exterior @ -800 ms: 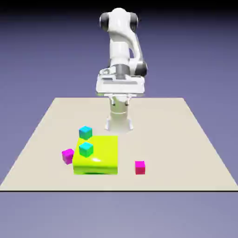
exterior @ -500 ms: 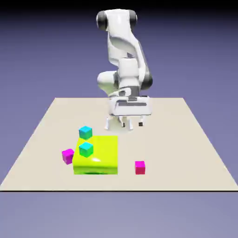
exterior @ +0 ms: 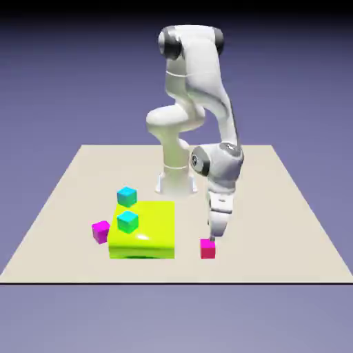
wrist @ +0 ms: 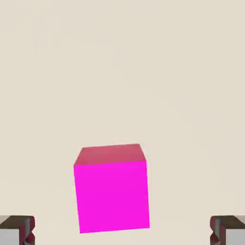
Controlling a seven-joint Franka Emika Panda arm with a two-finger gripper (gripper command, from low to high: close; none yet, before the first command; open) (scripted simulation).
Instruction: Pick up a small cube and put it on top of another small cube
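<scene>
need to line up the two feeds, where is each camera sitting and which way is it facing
Exterior view: fixed, across the table and above, facing the white arm; it shows the whole arm and the yellow-green slab.
Hand view: on the hand, looking along the jaws at the table; only the two grey fingertips show, wide apart.
Shared: the crimson-pink cube, lying between the fingertips, and the table.

No text, label, brand, number or sign can be read in either view. The cube point(wrist: 112, 196) between the fingertips, the slab point(exterior: 143, 229), the arm point(exterior: 207, 103) and the table point(exterior: 289, 214) are all plain, unmarked surfaces.
</scene>
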